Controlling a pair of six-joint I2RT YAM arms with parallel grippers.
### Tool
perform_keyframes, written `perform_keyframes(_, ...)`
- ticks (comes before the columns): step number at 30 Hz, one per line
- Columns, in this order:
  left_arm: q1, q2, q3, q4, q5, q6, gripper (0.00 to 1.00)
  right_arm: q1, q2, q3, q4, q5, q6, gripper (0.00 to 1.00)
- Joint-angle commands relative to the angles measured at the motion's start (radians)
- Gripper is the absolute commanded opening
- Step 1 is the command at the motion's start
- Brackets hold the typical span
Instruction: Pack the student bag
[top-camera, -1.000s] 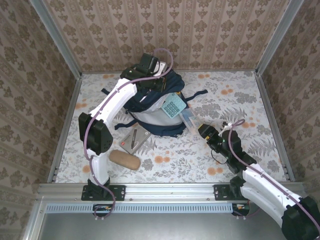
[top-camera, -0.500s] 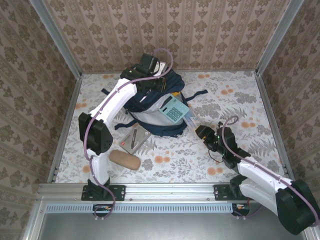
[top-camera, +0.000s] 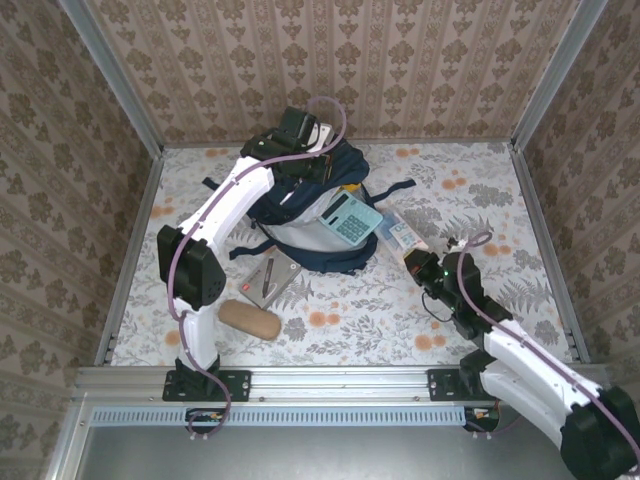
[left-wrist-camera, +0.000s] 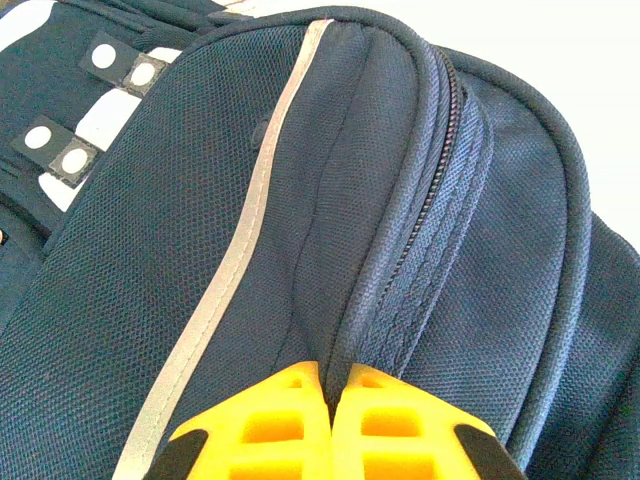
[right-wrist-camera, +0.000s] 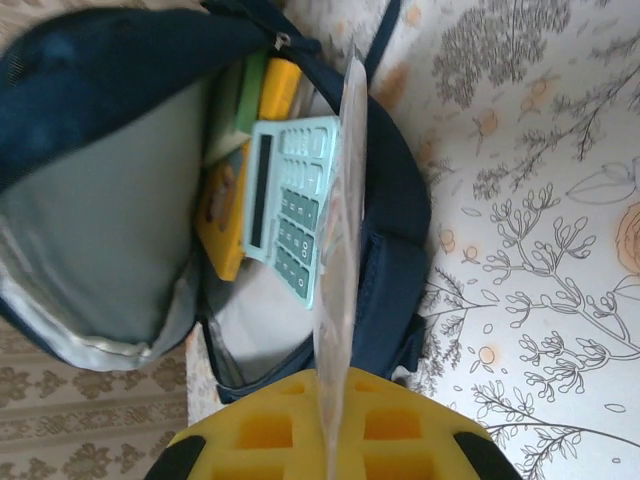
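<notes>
Robot arms packing the student bag (top-camera: 322, 263).
Left gripper (left-wrist-camera: 330, 385) pinched shut on its top seam; right gripper (right-wrist-camera: 335, 400) clamped on what looks like a clear plastic sleeve (right-wrist-camera: 340, 250). Bag mouth gapes just beyond those fingertips: slide it in edgewise beside the calculator (right-wrist-camera: 295, 215).

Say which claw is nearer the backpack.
Left. The left gripper pinches the student bag at its zip seam; the right gripper sits off its side, holding a clear sleeve.

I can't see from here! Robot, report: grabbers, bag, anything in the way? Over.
Left gripper shut on top fold of student bag. Right gripper shut on clear packet, near the open mouth. Calculator lies across that mouth.
</notes>
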Motion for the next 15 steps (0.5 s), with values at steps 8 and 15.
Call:
perform_keyframes(8, -0.006, -0.039, 0.075, 0.045, 0.012, -0.020, 0.00, -0.029, -0.204, 0.042, -0.196, -0.073, -0.022, 0.00)
perform_keyframes(15, -0.006, -0.022, 0.091, 0.035, 0.022, -0.020, 0.00, -0.035, 0.004, 0.088, -0.115, -0.193, -0.059, 0.00)
